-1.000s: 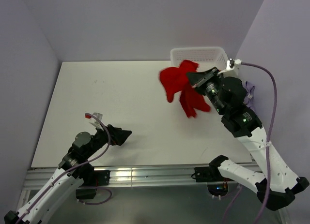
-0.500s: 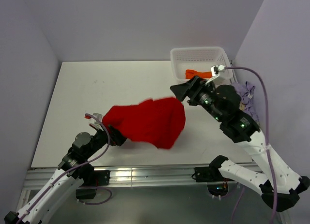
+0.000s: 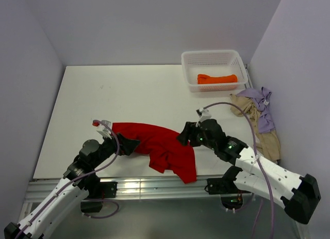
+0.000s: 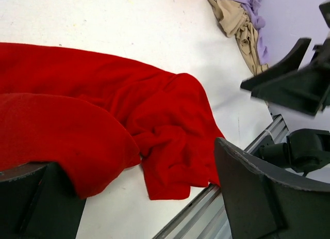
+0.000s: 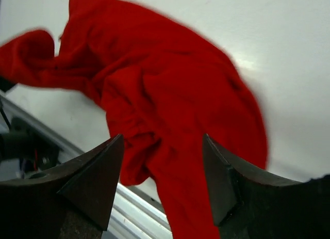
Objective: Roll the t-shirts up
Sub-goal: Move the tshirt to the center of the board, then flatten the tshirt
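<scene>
Three cameras on one table-top: one fixed overhead, one riding on each wrist.

The top external camera sits high above and behind the arm bases. It looks down across the whole white table (image 3: pixel 129 89) to the far wall, a wide and distant view. The left wrist camera sits low behind the left gripper (image 4: pixel 136 161) and looks out between its dark fingers, very near the red t-shirt (image 4: pixel 129 110). The heap of beige and lavender t-shirts (image 4: pixel 240 22) and the right arm (image 4: pixel 289 84) lie at its far right. The right wrist camera looks steeply down between the fingers of the right gripper (image 5: pixel 162 138), close above the same red t-shirt and the table's near rail. All three views share that shirt.
</scene>
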### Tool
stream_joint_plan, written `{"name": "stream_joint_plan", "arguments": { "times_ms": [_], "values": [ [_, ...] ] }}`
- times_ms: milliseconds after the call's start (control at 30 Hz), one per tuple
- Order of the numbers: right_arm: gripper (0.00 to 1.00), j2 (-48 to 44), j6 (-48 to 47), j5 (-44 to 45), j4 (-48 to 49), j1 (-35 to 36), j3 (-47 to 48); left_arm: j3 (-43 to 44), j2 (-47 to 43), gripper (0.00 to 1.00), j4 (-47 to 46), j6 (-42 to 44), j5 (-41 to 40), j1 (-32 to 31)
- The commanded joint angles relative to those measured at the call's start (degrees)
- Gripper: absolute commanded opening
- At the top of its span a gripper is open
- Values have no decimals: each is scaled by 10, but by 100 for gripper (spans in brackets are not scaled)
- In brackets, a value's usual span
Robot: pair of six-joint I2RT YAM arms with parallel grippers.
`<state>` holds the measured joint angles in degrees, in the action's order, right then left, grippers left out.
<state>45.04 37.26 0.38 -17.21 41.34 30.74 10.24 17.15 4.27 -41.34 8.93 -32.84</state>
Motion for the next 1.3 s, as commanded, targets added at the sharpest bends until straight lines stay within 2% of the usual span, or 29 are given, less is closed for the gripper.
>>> {"name": "stream_joint_plan", "arguments": {
  "times_ms": [0,100,233,367,533,633,667,700,733,767,800,833,900,967,1033,1100,1133,1200,1267],
  "values": [
    [68,37,-19,29,65,74,-10,16,10,97,-17,6,-11,-1],
    [64,76,-6,35,93,144,-9,16,15,96,-17,5,-14,-1],
    [66,129,9,85,89,225,12,16,17,96,-17,3,-19,0],
    [66,184,19,106,82,273,35,15,22,81,-23,5,-15,0],
    [66,241,17,97,101,294,47,19,32,74,-23,5,-19,-1],
    [45,262,19,103,100,298,52,19,39,62,-24,5,-22,0],
    [29,263,20,107,98,299,51,18,39,52,-26,5,-20,-1],
    [22,261,22,120,92,298,49,18,41,47,-27,5,-22,-1],
    [16,246,26,127,89,299,42,17,44,30,-28,5,-26,0],
    [2,235,31,136,85,298,38,17,49,20,-31,6,-27,0],
    [0,222,35,164,68,299,35,18,53,9,-32,8,-27,0],
    [0,208,48,179,54,298,31,22,58,0,-31,9,-34,-1],
    [0,149,69,251,0,296,16,29,70,0,-23,8,-41,0],
    [0,69,108,287,-38,285,-7,41,67,0,-16,7,-56,0],
    [0,4,145,323,-81,247,-29,69,58,0,15,-5,-80,0],
    [0,-102,171,341,-120,189,-60,100,43,0,68,-18,-130,-1],
    [0,-173,175,330,-111,169,-88,135,38,0,85,-25,-153,-1],
    [0,-225,173,316,-101,133,-104,173,27,0,137,-59,-231,-1],
    [26,-246,174,294,-106,86,-108,225,22,0,205,-80,-277,-1]
  ]
}}
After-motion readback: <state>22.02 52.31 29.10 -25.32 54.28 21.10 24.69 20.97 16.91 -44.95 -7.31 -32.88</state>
